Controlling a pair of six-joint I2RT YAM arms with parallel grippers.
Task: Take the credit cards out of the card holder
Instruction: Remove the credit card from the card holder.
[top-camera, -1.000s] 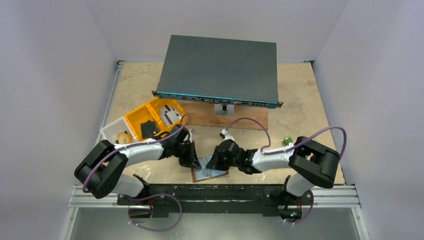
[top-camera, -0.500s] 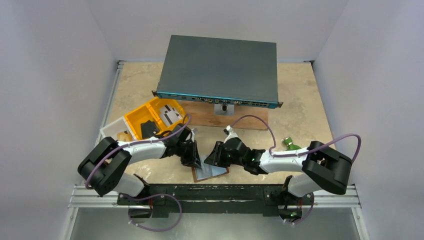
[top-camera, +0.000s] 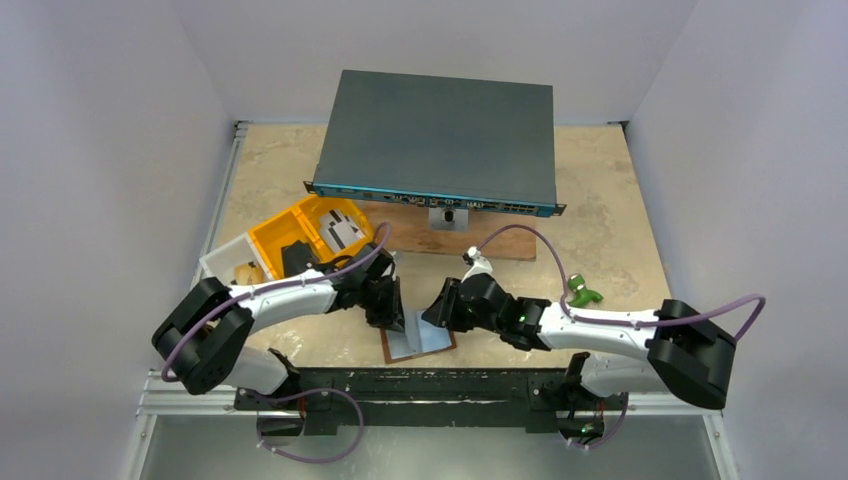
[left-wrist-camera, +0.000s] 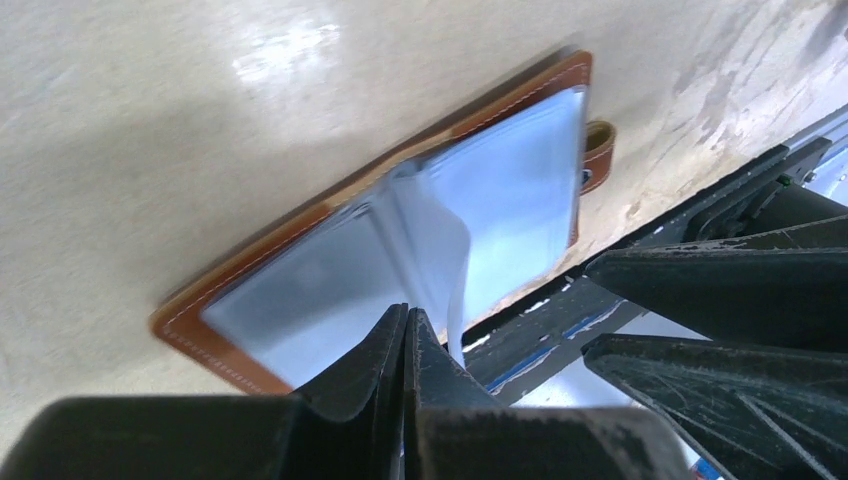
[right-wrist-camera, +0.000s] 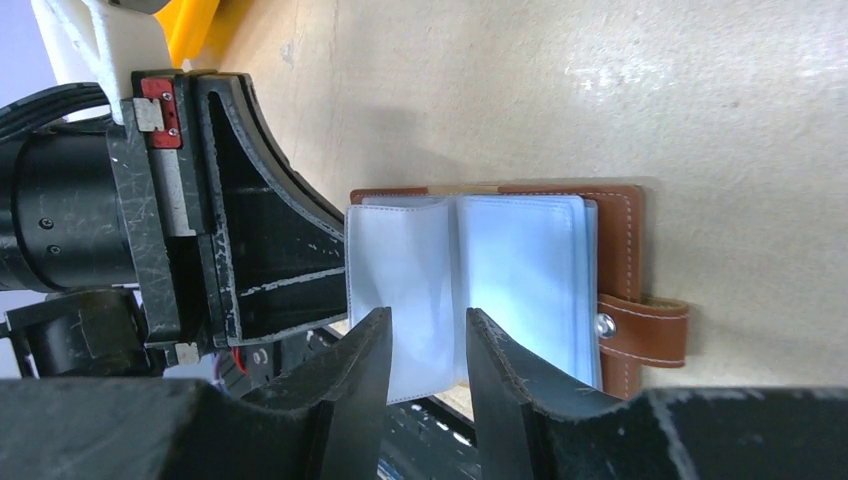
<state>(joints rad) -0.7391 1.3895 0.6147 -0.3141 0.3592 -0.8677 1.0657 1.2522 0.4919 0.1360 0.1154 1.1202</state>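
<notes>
Card holder (right-wrist-camera: 620, 240) lies open on the bench (right-wrist-camera: 700, 100), right under both hands. Your left hand (left-wrist-camera: 405, 322) is closed at a raised pocket leaf (left-wrist-camera: 440, 240). Pinched or just beside, can't tell; likely there to spread it. Right hand (right-wrist-camera: 425, 325) hangs part-open over the pockets, empty, ready to pick. Credit cards (top-camera: 343, 230) sit in the yellow tray (top-camera: 265, 238), beyond your left hand.

- My left arm (top-camera: 285, 295) is bent at the elbow and reaches in toward the middle, held low.
- The left pincer (left-wrist-camera: 405, 318) points down, its fingers pressed flat together.
- My right arm (top-camera: 600, 328) stretches across toward it.
- The right pincer (right-wrist-camera: 425, 322) has a clear gap between its fingers.
- The two pincers sit near each other, not touching.
</notes>
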